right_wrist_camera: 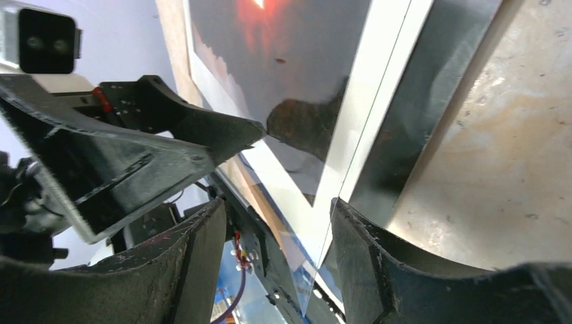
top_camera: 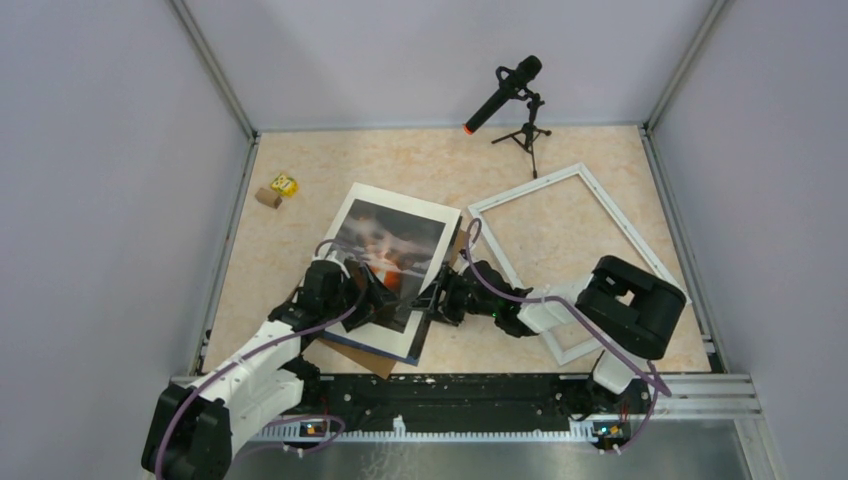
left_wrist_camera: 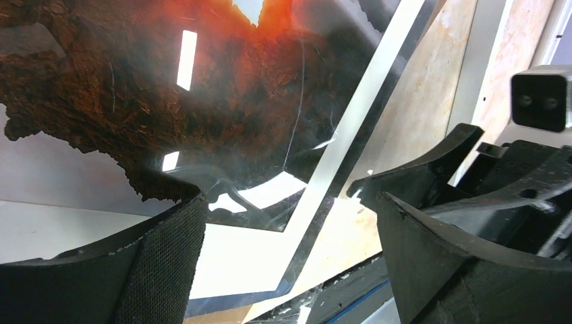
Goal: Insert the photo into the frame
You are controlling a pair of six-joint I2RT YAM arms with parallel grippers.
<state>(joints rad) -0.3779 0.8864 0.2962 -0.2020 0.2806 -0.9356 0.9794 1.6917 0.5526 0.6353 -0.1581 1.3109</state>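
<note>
I count one photo (top_camera: 385, 250), just left of the one frame (top_camera: 525, 187). Two grippers: left gripper (top_camera: 375, 290) gapes wide over it; right gripper (top_camera: 445, 292) straddles the white mat (right_wrist_camera: 374, 101) edge, grip I cannot tell.

Photo (top_camera: 390, 240): part of lower half hidden under left pincer (top_camera: 374, 287). Frame (top_camera: 530, 188): 5 o'clock edge partly hidden beneath right arm (top_camera: 630, 300). Small objects (top_camera: 284, 184) at 10 o'clock: too small to identify.
</note>
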